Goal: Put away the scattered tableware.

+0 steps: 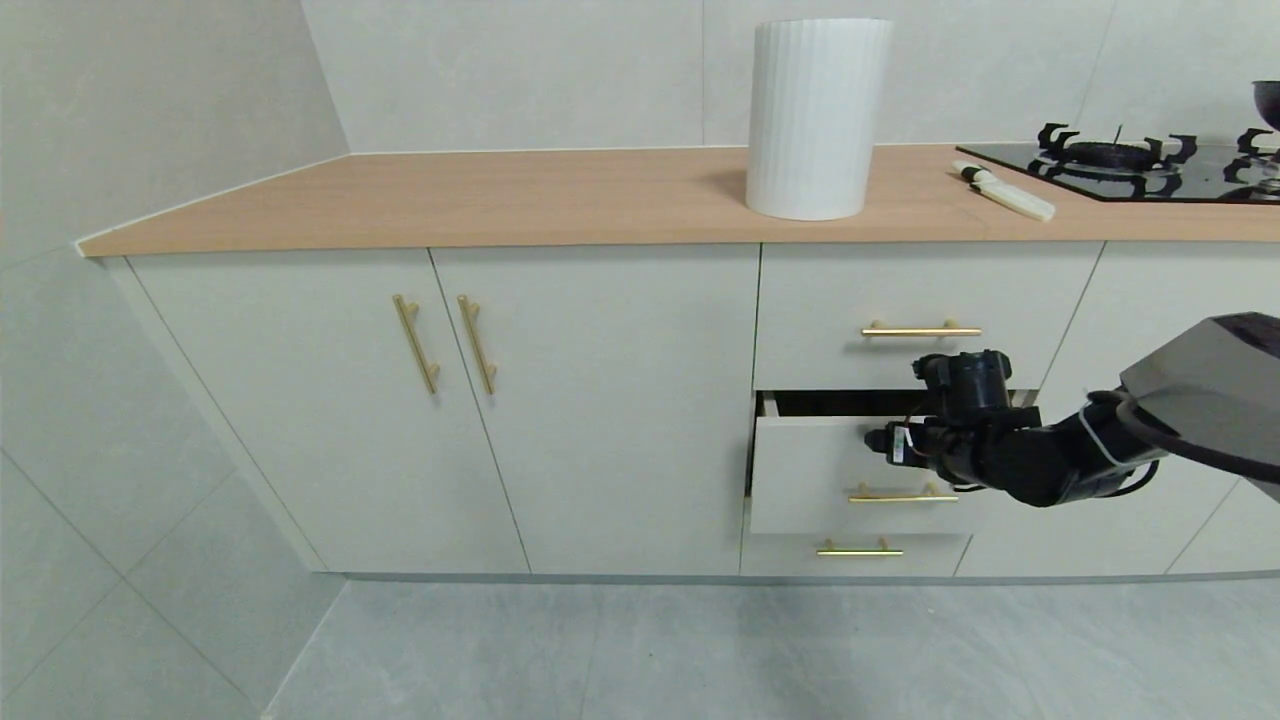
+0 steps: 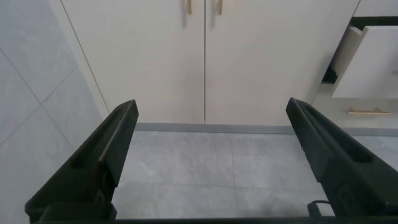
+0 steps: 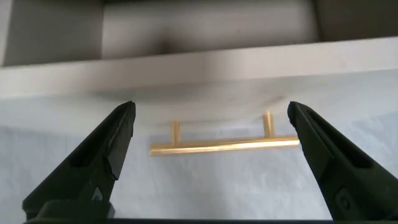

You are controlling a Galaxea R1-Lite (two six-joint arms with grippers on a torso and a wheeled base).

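We are hovering our empty, wide-open right hand (image 3: 210,111) with the drawer handle (image 1: 903,495) (lying nine-to-three) just at its six o'clock.

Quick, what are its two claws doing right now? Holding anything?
Left gripper: open, holding nothing.
Right gripper: open, holding nothing, facing the drawer handle.

right gripper (image 3: 211,112): two matte black wedge-shaped fingers (image 3: 99,155), a shallow notch in each | left gripper (image 2: 211,106): same black tapered fingers (image 2: 102,152) | right arm (image 1: 1050,462): glossy black rounded links behind the hand; black cylindrical camera (image 1: 968,378) atop the wrist; small white label (image 1: 899,446) just ahead of the wrist; pale cable (image 1: 1098,440) looping back to a grey shell (image 1: 1205,385)
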